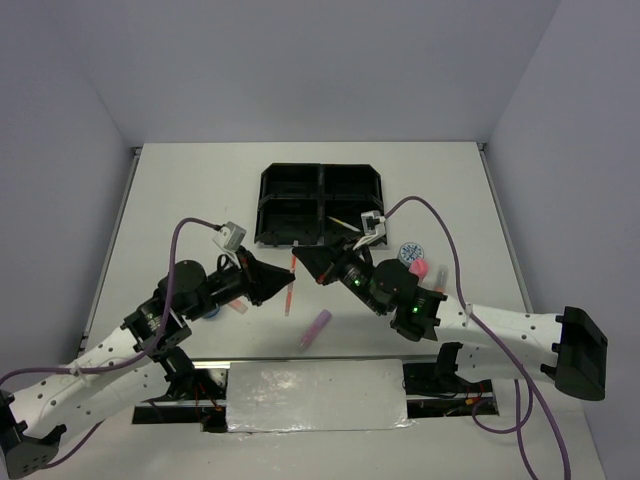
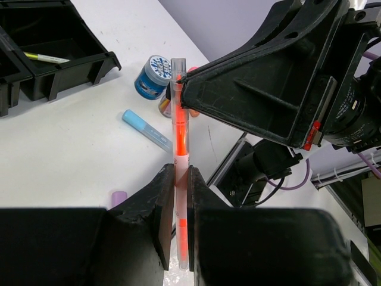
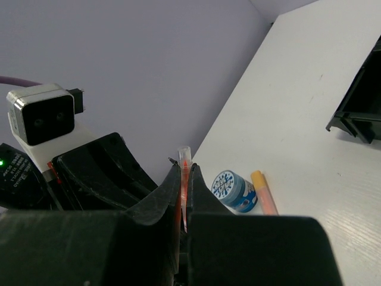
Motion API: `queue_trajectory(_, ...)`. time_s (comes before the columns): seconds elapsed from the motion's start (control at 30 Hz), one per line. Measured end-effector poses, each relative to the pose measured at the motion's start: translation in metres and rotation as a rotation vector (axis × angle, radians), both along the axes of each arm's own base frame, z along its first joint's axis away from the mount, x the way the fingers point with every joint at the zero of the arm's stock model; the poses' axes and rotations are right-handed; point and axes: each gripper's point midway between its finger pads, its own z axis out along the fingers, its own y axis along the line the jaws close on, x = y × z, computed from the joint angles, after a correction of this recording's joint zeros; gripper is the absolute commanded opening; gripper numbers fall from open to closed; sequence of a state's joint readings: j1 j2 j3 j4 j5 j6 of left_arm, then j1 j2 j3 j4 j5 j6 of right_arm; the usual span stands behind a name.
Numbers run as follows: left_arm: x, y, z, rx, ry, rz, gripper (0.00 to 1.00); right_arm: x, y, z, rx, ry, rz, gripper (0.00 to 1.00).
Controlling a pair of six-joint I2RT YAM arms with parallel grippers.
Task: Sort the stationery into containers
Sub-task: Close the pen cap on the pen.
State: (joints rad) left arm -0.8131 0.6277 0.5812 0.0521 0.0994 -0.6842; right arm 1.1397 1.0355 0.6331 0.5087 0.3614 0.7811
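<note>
From above, just near of the black tray (image 1: 320,172), both arms meet over the table (image 1: 180,200) around one thin pink pen (image 1: 290,285). The left jaws grip it at its middle and the right jaws reach its far end. A yellow pen (image 1: 345,222) lies in the tray's near-right compartment, and the other three compartments look bare. A purple marker (image 1: 317,327) lies loose on the table near the arms. A blue jar (image 1: 411,253) and a pink-capped bottle (image 1: 418,268) sit together beside the right arm.

On the left wrist view, the left jaws are clamped on the pink pen, which stands up between them. Its upper end touches the tip of the right jaws. A light blue marker (image 2: 146,128) lies just near of the blue jar.

On the right wrist view, the right jaws are drawn together on the pen's end, with almost no gap showing. A second blue jar (image 3: 231,187) and an orange marker (image 3: 264,190) lie side by side on the table beyond.

This looks like a handover of the pen from one arm to the other. The sorting seems barely begun. One pen is stowed, one is in the air, and both jars, the bottle and four markers are yet to go in.
</note>
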Motion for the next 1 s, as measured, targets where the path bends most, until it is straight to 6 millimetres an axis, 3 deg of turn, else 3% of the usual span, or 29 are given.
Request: queue_trajectory(1.0, -0.002, 0.006, -0.011, 0.091, -0.029, -0.006, 0.0, -0.006, 0.009, -0.013, 0.037, 0.019, 0.009, 0.0)
